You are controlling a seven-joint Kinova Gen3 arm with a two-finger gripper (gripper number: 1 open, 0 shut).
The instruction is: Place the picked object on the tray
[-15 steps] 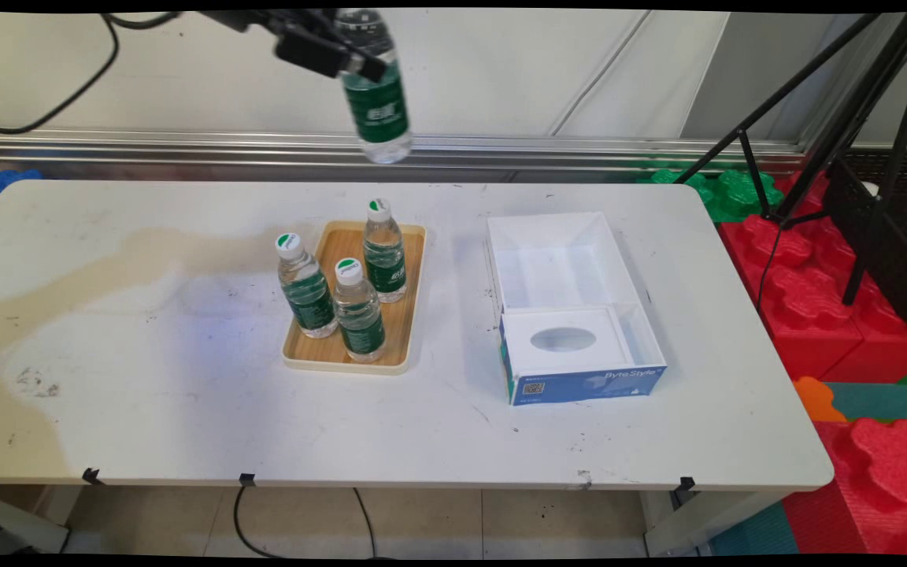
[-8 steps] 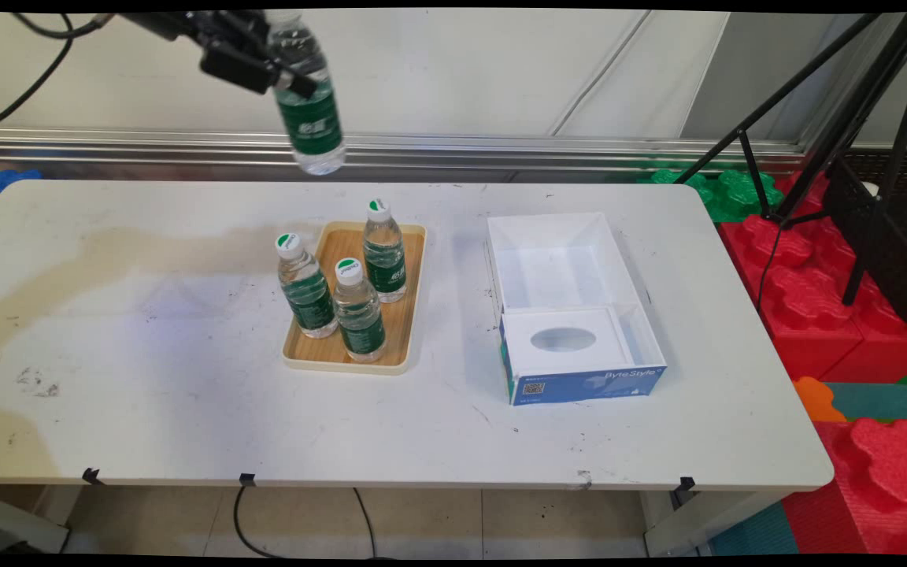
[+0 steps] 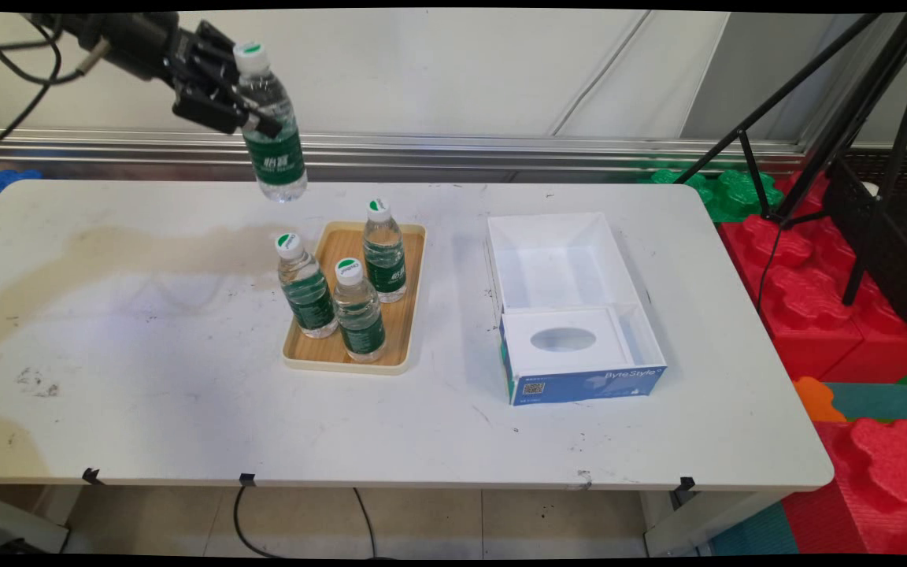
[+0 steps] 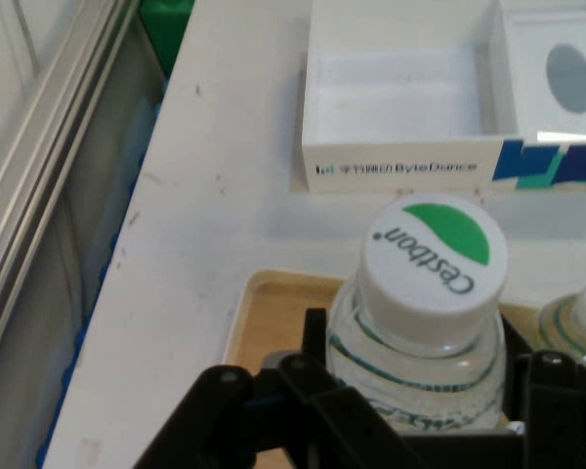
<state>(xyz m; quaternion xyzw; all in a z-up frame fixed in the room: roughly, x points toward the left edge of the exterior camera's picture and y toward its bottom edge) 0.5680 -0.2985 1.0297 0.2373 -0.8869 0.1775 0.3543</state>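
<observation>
Backdrop: white wall with a metal rail behind the white tabletop (image 3: 146, 409); red and green foam blocks and a black tripod at right of frame.
Tool: tool (image 3: 221, 87) upper left of frame, clamped on a held bottle (image 3: 271, 134) just below its neck, bottle hanging upright in the air, clear of the tabletop.
Below: wooden tray (image 3: 414, 299) mid-frame, three standing bottles (image 3: 347, 303) on it; left-rear corner of the tray is bare.
Right: open white box (image 3: 556, 260), well apart from the tray.
Handling: my judgement, keep the held bottle vertical, grip firm, clear the standing caps.
Text: hand view cap (image 4: 433, 256) reads "Cestbon"; box reads "ByteDance", its blue front "ByteStyle".
</observation>
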